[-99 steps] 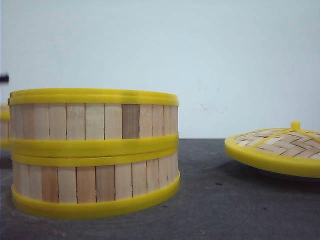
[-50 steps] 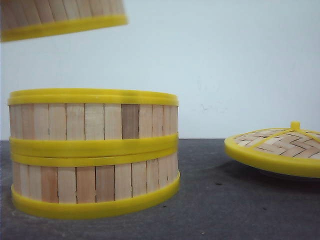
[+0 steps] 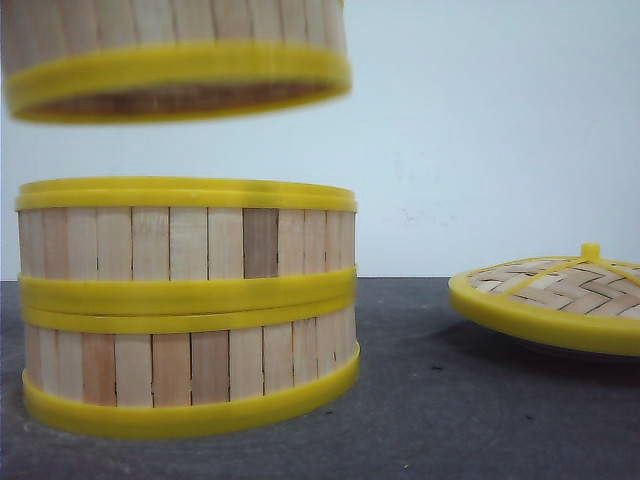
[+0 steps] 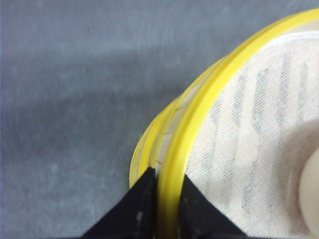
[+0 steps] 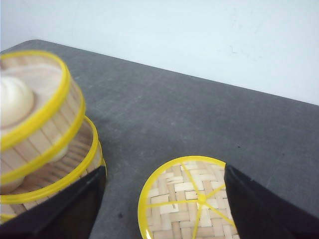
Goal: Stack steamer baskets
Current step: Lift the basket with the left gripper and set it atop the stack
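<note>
Third basket (image 3: 175, 60) held aloft over the two-basket stack (image 3: 187, 305) at the tabletop's (image 3: 450, 400) left, left fingers (image 4: 167, 199) clamped on its rim for lowering. Right fingers (image 5: 162, 199) spread wide, empty, above the lid (image 3: 555, 295). Half a second earlier: basket higher, farther left.

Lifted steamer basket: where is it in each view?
Front: lifted basket at top left, above the two-basket stack.
Left wrist: its yellow rim pinched by the left gripper.
Right wrist: upper left, bun inside.
Shared landmark: the stack beneath.
</note>
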`<state>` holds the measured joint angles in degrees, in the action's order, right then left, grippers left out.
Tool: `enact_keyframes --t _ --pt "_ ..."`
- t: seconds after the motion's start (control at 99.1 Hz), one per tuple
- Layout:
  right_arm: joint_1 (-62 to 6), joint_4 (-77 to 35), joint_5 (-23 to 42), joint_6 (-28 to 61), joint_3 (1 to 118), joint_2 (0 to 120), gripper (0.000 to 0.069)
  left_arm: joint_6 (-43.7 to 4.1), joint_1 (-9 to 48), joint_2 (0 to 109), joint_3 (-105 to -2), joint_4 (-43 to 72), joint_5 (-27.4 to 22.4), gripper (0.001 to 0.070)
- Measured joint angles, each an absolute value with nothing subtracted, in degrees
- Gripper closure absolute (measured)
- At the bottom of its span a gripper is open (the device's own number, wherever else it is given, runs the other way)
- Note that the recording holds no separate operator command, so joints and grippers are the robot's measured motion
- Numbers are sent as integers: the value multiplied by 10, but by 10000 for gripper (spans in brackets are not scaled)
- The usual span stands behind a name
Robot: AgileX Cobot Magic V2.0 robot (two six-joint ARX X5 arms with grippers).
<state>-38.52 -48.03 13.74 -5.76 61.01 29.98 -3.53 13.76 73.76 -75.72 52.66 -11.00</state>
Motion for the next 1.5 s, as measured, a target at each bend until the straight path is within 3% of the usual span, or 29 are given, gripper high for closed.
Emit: enact_keyframes --t 0.262,1.332,1.402,1.503 --pt "-385 -481 138 -47 610 300 222 -36 145 739 -698 471 -107 690" --pt "-385 -481 138 -43 610 300 222 -38 156 785 -697 434 -102 689" --pt "-385 -481 137 -43 610 300 222 -41 157 786 -697 430 -106 659" --pt "-385 -483 137 -43 610 300 222 -45 159 788 -697 423 -111 563"
